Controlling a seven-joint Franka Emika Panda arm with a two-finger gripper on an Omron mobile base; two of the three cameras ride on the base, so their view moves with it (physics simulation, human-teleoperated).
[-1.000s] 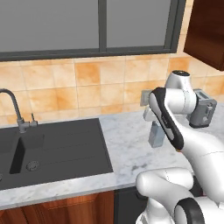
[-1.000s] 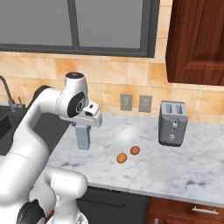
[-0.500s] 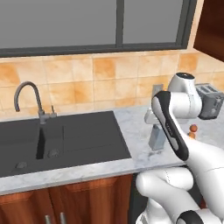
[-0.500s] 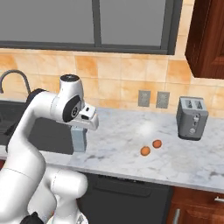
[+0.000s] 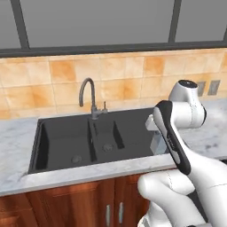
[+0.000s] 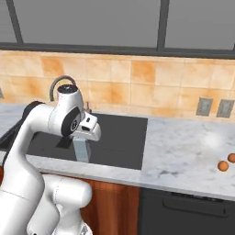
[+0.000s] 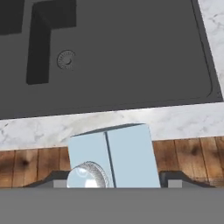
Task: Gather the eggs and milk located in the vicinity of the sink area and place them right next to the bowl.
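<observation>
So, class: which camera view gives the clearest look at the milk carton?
The hand view: the milk carton sits close up, gabled top and round cap plain. The right base view shows it small below the pincer; the left base view shows a grey sliver behind the arm.

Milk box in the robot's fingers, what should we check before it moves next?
1. Milk carton gripped between the fingers: ok, a finger on each side.
2. Carton lifted clear of the counter: ok, it hangs by the sink's front edge.
3. Bowl to put it beside: cannot tell.
4. Eggs waiting on the counter: ok, two to the right.
5. Faucet out of the way: ok, behind the sink.
</observation>
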